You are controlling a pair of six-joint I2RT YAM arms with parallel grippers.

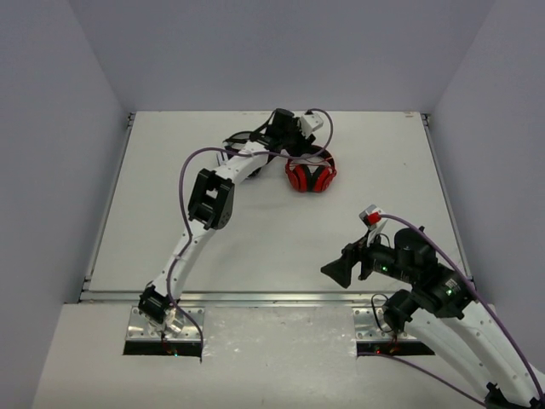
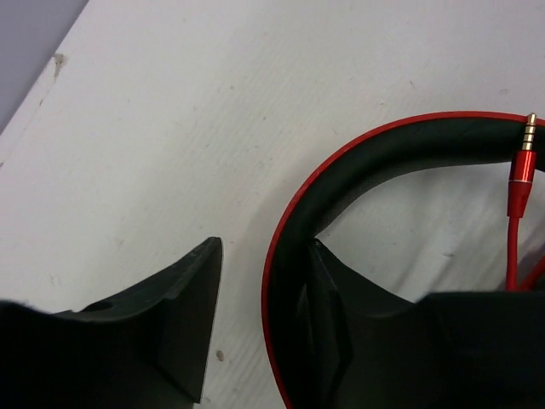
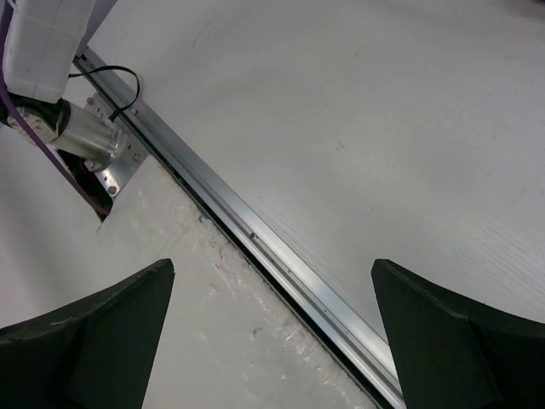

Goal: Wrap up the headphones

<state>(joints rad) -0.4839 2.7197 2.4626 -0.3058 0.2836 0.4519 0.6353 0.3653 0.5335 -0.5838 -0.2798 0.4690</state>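
- Item location: the headphones (image 1: 309,176) lie flat on the bench (image 1: 255,247) in the upper centre of the overhead view. The ear cups are side by side and the headband sits toward the top of the frame.
- Left hand (image 1: 297,153): positioned directly over the headband end of the item. In the left wrist view it is partly spread and straddles the headband (image 2: 375,162), pinching nothing.
- Finger positions: the lower-left finger (image 2: 192,328) stands outside the arc, with a strip of bare bench between it and the red rim. The lower-right finger (image 2: 349,332) stands inside the arc, against the black padding. Whether it actually touches the padding or only overlaps it in the view cannot be confirmed.
- Axis: where the headband passes between the fingers it runs up the frame, crosswise to the closing line, before curving off to the upper right.
- Cord end: the plug (image 2: 523,162) lies across the headband at the right edge of the wrist frame, gold tip uppermost. The thin red cord (image 2: 511,247) drops below it inside the arc. Both are to the right of the hand and outside its gap.
- Right hand (image 1: 334,269): fully spread and empty, at the lower right of the overhead view, well apart from the item. Its wrist view shows only bench, the metal rail (image 3: 281,264) and part of an arm's base.
- Assessment: the left arm is much the nearer. Closing where it stands would likely take the headband. Taking the cord would call for a shift toward the right of the wrist frame.
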